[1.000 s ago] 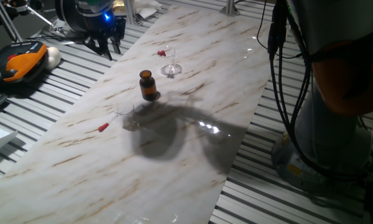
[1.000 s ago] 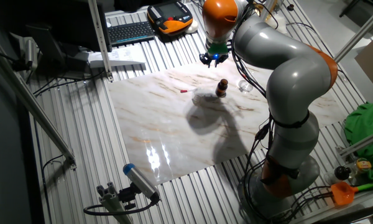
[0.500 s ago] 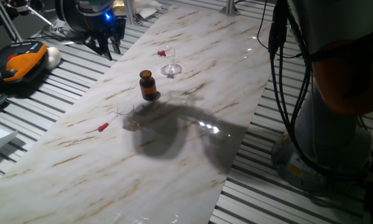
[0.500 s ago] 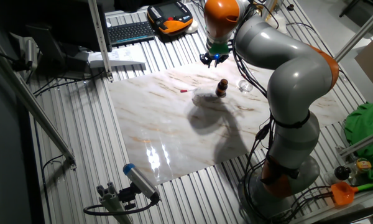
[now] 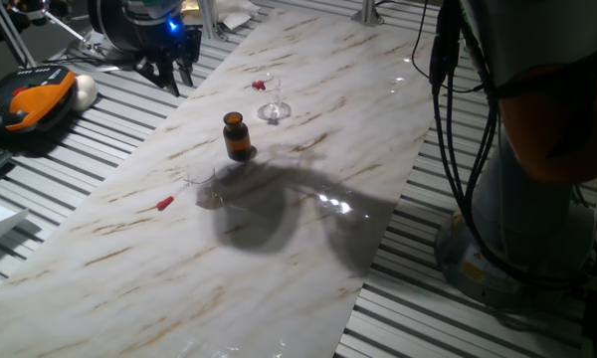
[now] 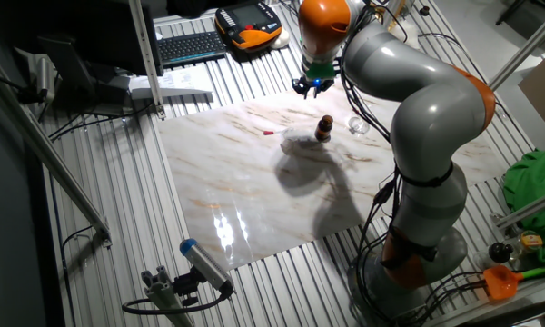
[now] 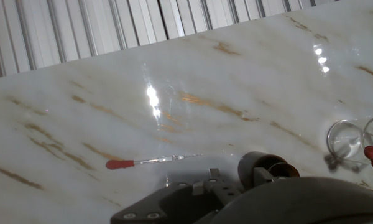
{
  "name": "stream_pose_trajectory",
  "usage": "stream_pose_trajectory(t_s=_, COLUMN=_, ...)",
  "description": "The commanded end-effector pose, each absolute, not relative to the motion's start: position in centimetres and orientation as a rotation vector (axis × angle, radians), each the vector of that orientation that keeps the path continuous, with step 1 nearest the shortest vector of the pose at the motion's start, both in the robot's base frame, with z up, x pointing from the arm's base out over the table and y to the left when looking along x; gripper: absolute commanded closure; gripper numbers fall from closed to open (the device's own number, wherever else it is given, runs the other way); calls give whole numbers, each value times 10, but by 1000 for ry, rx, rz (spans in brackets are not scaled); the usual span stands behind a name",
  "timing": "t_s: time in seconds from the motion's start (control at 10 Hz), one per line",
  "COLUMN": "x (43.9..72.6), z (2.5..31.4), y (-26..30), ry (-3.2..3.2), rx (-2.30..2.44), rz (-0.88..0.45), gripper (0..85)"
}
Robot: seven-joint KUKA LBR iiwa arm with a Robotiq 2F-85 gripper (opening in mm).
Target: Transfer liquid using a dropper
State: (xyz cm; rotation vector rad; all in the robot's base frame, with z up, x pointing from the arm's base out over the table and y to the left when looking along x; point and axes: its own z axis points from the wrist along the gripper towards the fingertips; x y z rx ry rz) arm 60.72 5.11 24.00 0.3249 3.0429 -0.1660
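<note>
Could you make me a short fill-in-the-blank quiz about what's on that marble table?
1. The small bottle is ____ in colour.
2. The dropper lying on the table has a ____ bulb.
3. The bottle stands between two clear ____.
4. The dropper lies flat, not held by the ____.

Missing words: brown; red; glasses; fingers

**Table layout, one fixed view**

The marble-patterned table [image 5: 308,129] carries a brown bottle [image 5: 237,136], standing upright near the centre. A clear glass [image 5: 204,186] stands near the bottle, on the side towards the camera. A dropper with a red bulb [image 5: 165,204] lies flat on the table just beside that glass. A second clear glass [image 5: 272,99] stands beyond the bottle, with a small red item [image 5: 260,87] just beside it. The gripper [image 5: 166,66] hangs over the slatted surface beyond the table edge, well apart from the bottle; its jaws are partly open and empty. An orange handheld unit [image 5: 30,104] lies at the left.
</note>
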Motion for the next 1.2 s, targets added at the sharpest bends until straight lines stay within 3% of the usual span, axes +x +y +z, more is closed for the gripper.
stream_pose_trajectory(t_s=0.0, x=607, z=240, y=51, ry=3044, rx=322, rz=-160, gripper=510)
stream_pose_trajectory(t_s=0.7, x=609, z=231, y=49, ry=3080, rx=349, rz=-40, gripper=510)
stream_pose_trajectory(t_s=0.8, x=608, z=231, y=51, ry=3075, rx=346, rz=-78, gripper=510)
stream_pose_trajectory(t_s=1.0, x=605, z=230, y=52, ry=3099, rx=437, rz=-26, gripper=510)
stream_pose_trajectory(t_s=1.1, x=601, z=230, y=54, ry=3095, rx=439, rz=-84, gripper=510)
